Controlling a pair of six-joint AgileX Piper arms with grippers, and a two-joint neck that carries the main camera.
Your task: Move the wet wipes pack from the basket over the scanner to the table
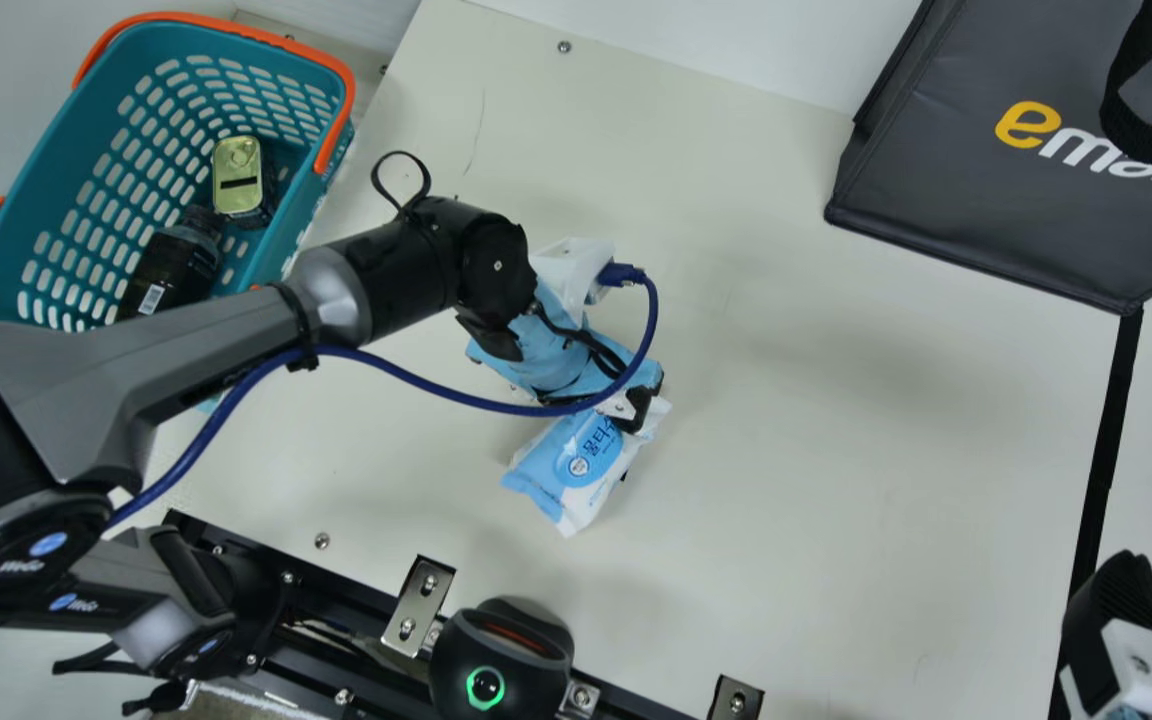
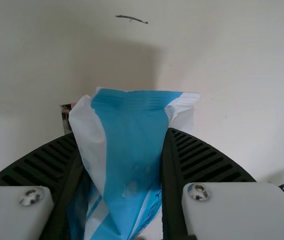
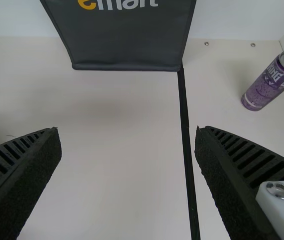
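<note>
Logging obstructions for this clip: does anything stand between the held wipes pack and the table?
Possibly: in the left wrist view, a small dark-edged thing peeks out past the pack, perhaps beneath it; what it is stays unclear.

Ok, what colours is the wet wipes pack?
Blue and white; the wet wipes pack shows best in the left wrist view.
</note>
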